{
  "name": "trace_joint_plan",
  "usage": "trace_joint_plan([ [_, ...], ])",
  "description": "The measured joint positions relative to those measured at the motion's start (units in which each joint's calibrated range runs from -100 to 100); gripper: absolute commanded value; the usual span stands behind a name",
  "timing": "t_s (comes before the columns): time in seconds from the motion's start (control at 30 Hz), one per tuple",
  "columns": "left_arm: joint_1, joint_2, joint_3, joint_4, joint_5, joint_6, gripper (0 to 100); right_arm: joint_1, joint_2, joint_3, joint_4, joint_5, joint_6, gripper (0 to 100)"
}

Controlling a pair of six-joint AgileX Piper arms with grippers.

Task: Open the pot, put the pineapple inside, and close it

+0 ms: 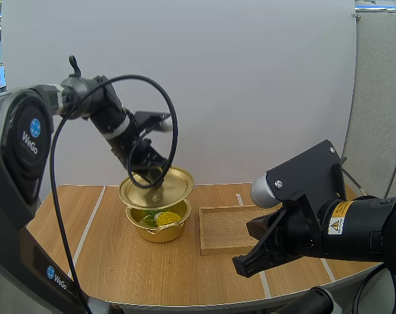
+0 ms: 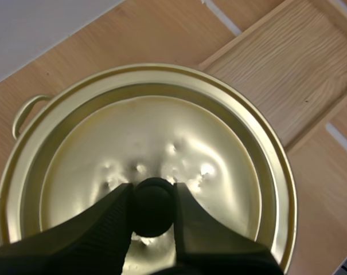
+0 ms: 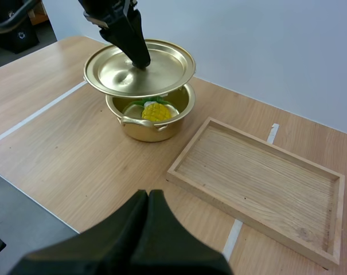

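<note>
A gold pot (image 1: 160, 230) (image 3: 156, 127) stands on the table with a yellow pineapple (image 1: 166, 218) (image 3: 155, 112) and its green leaves inside. The gold lid (image 1: 157, 184) (image 2: 150, 149) (image 3: 140, 67) hangs just above the pot's rim, tilted a little. My left gripper (image 1: 156, 186) (image 2: 153, 209) (image 3: 143, 62) is shut on the lid's black knob (image 2: 152, 206). My right gripper (image 1: 240, 267) (image 3: 149, 200) hangs shut near the table's front edge, right of the pot, its fingers together as one wedge.
A shallow wooden tray (image 1: 218, 245) (image 3: 259, 183) (image 2: 288, 74) lies right of the pot with nothing in it. White tape lines (image 1: 90, 221) run across the wooden table. The table's front edge (image 1: 204, 302) is close under my right arm.
</note>
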Motion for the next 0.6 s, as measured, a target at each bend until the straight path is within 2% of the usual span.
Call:
trace_joint_plan([
  [0.23,0.00,3.1,0.7,0.0,-9.5,1.2,0,0.0,0.0,0.0,0.0,0.0,0.0,0],
  [0.6,0.00,11.7,0.7,-1.8,-15.6,3.7,0,0.0,0.0,0.0,0.0,0.0,0.0,0],
])
